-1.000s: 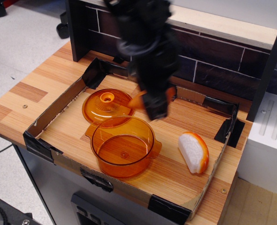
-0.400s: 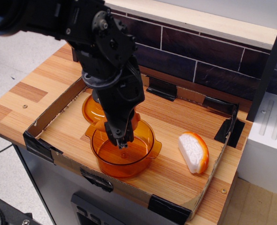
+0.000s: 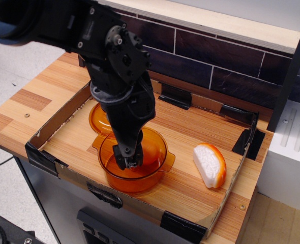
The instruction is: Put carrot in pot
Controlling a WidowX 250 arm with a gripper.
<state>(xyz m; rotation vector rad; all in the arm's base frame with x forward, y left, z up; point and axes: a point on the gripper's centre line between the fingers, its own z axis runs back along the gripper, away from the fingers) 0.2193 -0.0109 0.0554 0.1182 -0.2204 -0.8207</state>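
Note:
The amber translucent pot (image 3: pixel 157 170) stands at the front left of the cardboard tray (image 3: pixel 226 190). My black gripper (image 3: pixel 129 161) reaches down into the pot, with its fingertips close to the pot's floor. The fingers stand close together. The carrot is almost wholly hidden between them and blends with the amber walls, so I cannot make out its outline. The arm covers the pot's back left rim.
The matching domed lid (image 3: pixel 98 119) lies just behind the pot on the left, half hidden by the arm. A white wedge with an orange rind (image 3: pixel 209 165) lies to the right of the pot. Low cardboard walls ring the tray, and a dark brick wall stands behind it.
The gripper carried the carrot from above the lid, forward and down, into the pot. Since the last frame it has sunk a little deeper.

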